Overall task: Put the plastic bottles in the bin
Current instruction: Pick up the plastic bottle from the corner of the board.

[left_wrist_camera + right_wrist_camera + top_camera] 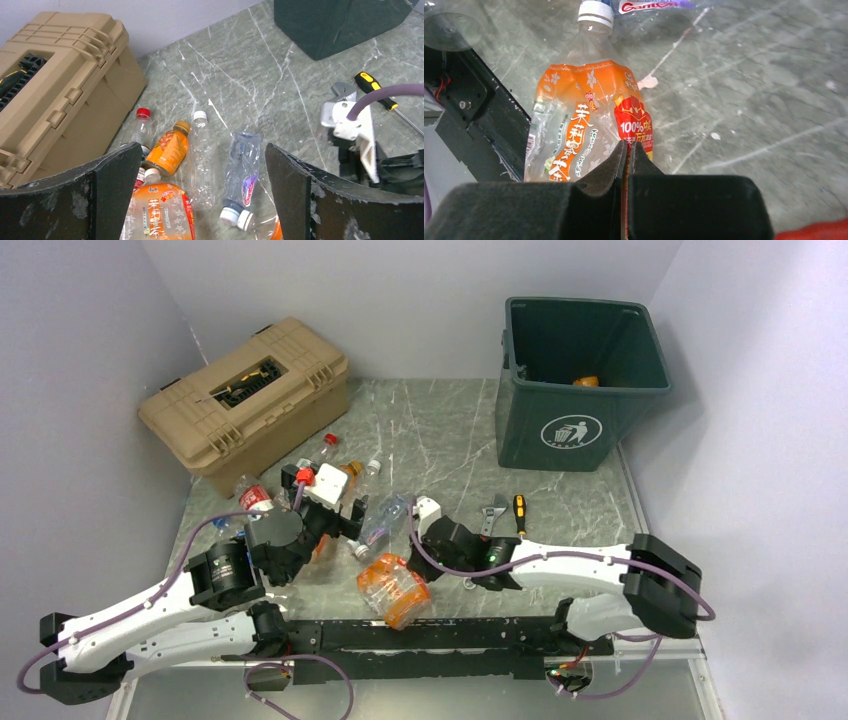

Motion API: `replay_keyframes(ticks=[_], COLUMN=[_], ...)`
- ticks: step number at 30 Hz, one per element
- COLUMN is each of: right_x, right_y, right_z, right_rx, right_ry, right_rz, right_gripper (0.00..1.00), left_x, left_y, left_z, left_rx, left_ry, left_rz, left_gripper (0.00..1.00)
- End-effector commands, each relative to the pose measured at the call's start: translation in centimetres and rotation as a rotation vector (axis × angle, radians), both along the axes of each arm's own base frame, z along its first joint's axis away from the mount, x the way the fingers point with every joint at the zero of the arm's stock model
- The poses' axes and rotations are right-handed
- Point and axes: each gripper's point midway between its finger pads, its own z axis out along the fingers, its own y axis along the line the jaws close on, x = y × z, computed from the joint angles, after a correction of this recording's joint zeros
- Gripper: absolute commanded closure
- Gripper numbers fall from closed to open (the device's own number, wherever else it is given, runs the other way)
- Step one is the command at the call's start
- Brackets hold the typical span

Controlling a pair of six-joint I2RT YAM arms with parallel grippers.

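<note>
R claw (pixel 625 150) shut tight at orange bottle (pixel 584 110)'s near-right end, cap pointing far-left, hold unclear; L claw (pixel 202 150) wide, further left.

Bright, even light; soft shadows; wrist views slightly blurred.

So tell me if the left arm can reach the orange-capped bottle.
Probably yes: the left end effector is open, facing the orange-capped bottle, with nothing over it; a clear bottle lies close beside.
</note>
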Motion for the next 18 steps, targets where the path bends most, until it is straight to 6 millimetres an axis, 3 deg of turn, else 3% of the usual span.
replay_keyframes(ticks=[1,7,8,10,11,13,18], right_x=[1.1,1.0,0.8,0.5,0.4,0.8,2.2], right_y=[-2.2,-4.3,-4.3,-4.1,-4.0,-3.8,-3.7], right_z=[1.4,2.7,2.9,3.4,3.5,3.7,2.6], right_rx=[0.001,0.033,0.042,0.05,0.044,0.033,0.0], right_ry=[-0.046,-0.054,-0.046,-0.039,-0.035,-0.034,-0.006], right_rz=[-0.093,-0.127,-0.109,-0.074,-0.059,-0.048,-0.039], right_gripper=[1.0,1.0,0.89,0.49,0.38,0.28,0.24], left_x=[0.0,0.0,0.1,0.1,0.1,0.1,0.1], left_y=[-0.1,-0.3,-0.3,-0.5,-0.6,-0.7,-0.7], left_z=[1.5,1.3,1.2,1.1,1.1,1.0,0.9], left_rx=[-0.046,-0.04,-0.038,-0.034,-0.031,-0.055,-0.06], left_ry=[-0.015,-0.013,-0.012,-0.009,-0.008,0.008,0.008], left_rz=[0.002,0.002,0.002,-0.001,-0.002,0.002,0.007], left_gripper=[0.01,0.01,0.01,0.01,0.01,0.01,0.01])
